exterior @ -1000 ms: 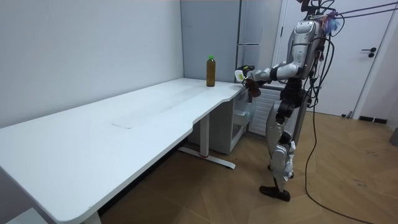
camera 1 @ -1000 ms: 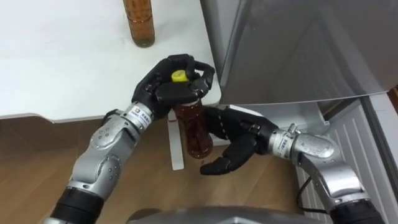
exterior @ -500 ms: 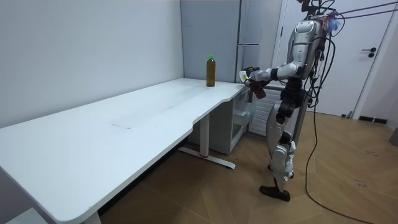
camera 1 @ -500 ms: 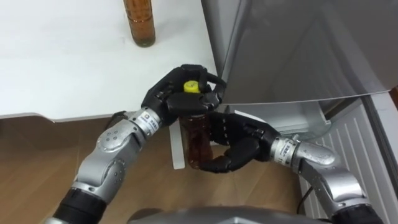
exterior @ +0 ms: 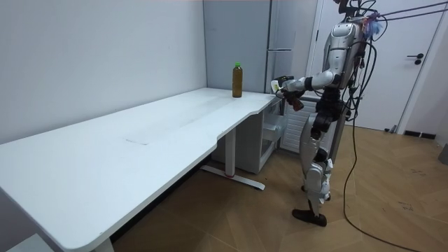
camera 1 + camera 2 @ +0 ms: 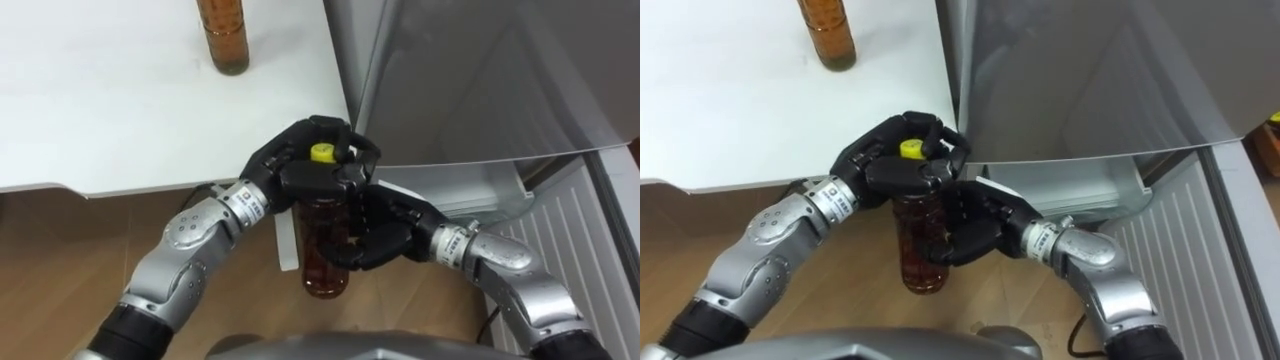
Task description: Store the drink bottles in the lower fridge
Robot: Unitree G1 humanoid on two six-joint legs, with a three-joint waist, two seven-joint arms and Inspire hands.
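White counter (image 6: 100, 120) fills the room's near side, and the grey fridge (image 6: 480, 80) rises at its end, where the robot stands. A second bottle (image 6: 222, 35) stands upright on the counter. The held bottle (image 6: 325, 255) hangs just off the counter's corner, before the fridge. The left hand (image 6: 290, 170) has its fingers curled round the neck by the yellow cap (image 6: 322, 153), and the right hand (image 6: 375, 235) wraps the body. It looks full, smooth and stiff, so I judge it weighty and slippery, best held mid-body. Fingers hide much of it, and the lower fridge's inside is hard to make out.
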